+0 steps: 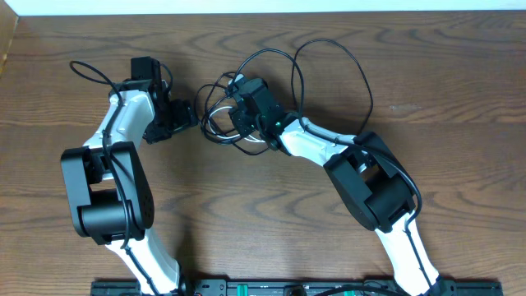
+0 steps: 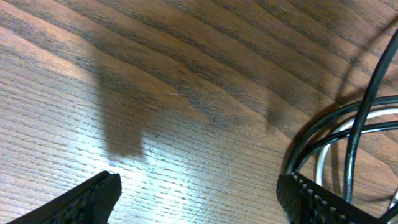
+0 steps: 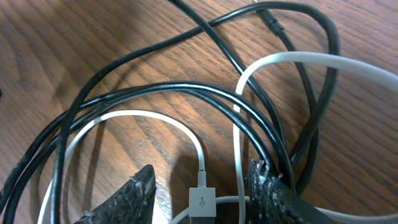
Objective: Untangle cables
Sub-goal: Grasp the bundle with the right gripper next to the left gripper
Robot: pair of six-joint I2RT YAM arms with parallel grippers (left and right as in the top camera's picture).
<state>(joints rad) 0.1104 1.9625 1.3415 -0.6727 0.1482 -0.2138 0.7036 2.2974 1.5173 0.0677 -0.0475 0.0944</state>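
Observation:
The cables (image 1: 215, 123) lie in a tangle on the wooden table, with black loops (image 1: 362, 74) reaching out to the right. My right gripper (image 1: 237, 111) hovers over the tangle. In the right wrist view it (image 3: 204, 169) is open. The white cable's USB plug (image 3: 202, 202) lies between its fingers with a gap on each side. Black cables (image 3: 186, 93) cross just beyond the fingertips. My left gripper (image 1: 182, 115) sits just left of the tangle. It is wide open (image 2: 199, 180) over bare wood, and black and white cables (image 2: 357, 124) lie beside its right finger (image 2: 311, 199).
Both arms reach in from the near edge of the table (image 1: 460, 148). A thick black robot wire (image 1: 90, 74) loops behind the left wrist. The table's far edge (image 1: 263, 10) runs along the top.

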